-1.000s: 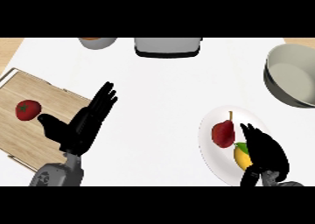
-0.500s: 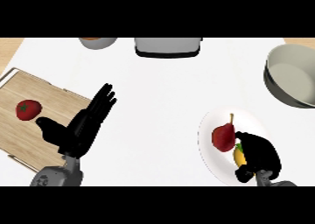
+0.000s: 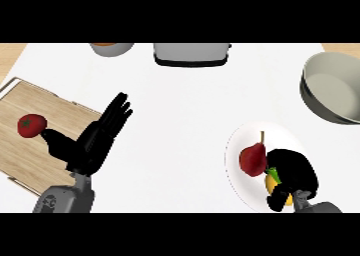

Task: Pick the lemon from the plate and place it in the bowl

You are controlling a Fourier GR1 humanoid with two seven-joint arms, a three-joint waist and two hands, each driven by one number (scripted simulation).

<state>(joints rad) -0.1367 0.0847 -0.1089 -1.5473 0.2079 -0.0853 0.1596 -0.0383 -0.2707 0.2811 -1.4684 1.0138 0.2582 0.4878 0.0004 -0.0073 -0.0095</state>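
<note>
Entry: lemon, on the plate, under our right hand.
We log the lemon [image 3: 271, 183] at the near side of the white plate [image 3: 279, 136], just beside a red stemmed fruit [image 3: 251, 159]. Our right hand [image 3: 292, 172] curls over it, fingers and thumb bent round its sides. We judge it light, firm, waxy-skinned and apt to roll, so best held across the middle. Our left hand [image 3: 91, 145] rests open, fingers straight. The bowl [image 3: 338, 95] sits far right, apart from the plate.
</note>
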